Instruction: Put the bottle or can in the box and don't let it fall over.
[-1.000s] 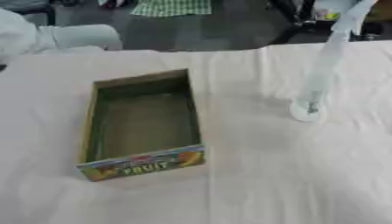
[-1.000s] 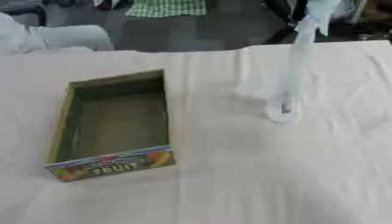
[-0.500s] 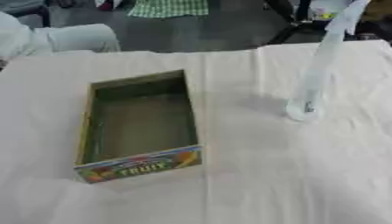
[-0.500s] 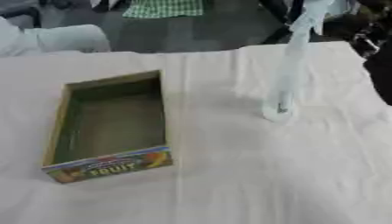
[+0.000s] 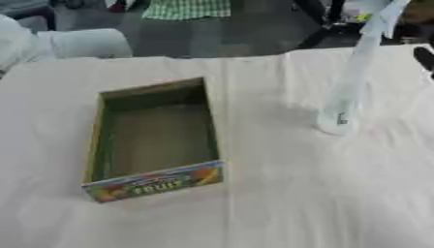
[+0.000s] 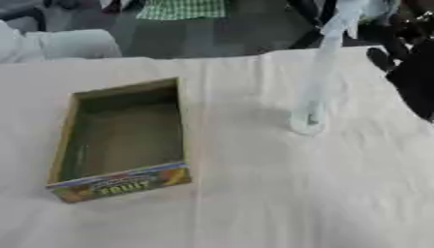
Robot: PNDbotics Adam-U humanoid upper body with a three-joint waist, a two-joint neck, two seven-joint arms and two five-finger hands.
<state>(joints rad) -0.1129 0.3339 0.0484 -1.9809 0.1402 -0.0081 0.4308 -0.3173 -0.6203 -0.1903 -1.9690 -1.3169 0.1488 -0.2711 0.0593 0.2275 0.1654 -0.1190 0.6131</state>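
**Bottle standing on the cloth, right hand coming in at the edge**

A tall, clear bottle (image 5: 349, 89) is standing upright on the cloth (image 5: 280, 193) that is covering the table. Its round base is resting right of the box (image 5: 152, 140), well apart from it, and its neck is reaching up past the table's far edge in both views. Nothing is touching the bottle; it is standing on its own, outside the box.

The box is lying open-topped on the left half of the cloth, its long sides running away from the camera and slightly askew. Its inside is showing dull green and bare. The near end wall (image 6: 118, 183) is carrying a bright printed label with fruit colours and lettering.

The right hand (image 6: 411, 77) is showing at the right edge of the right eye view as a black shape, with dark fingers (image 6: 379, 59) pointing up and toward the bottle's upper part. It is near the bottle but apart from it, with bare cloth lying between them. The fingers are mostly curled closed and are holding nothing. In the left eye view only a dark tip of that hand is poking in at the right edge, level with the far part of the table.

The left hand is not showing in either view.

Beyond the far edge, a pale rounded shape (image 5: 81, 43) is lying at the upper left, past the cloth's corner.
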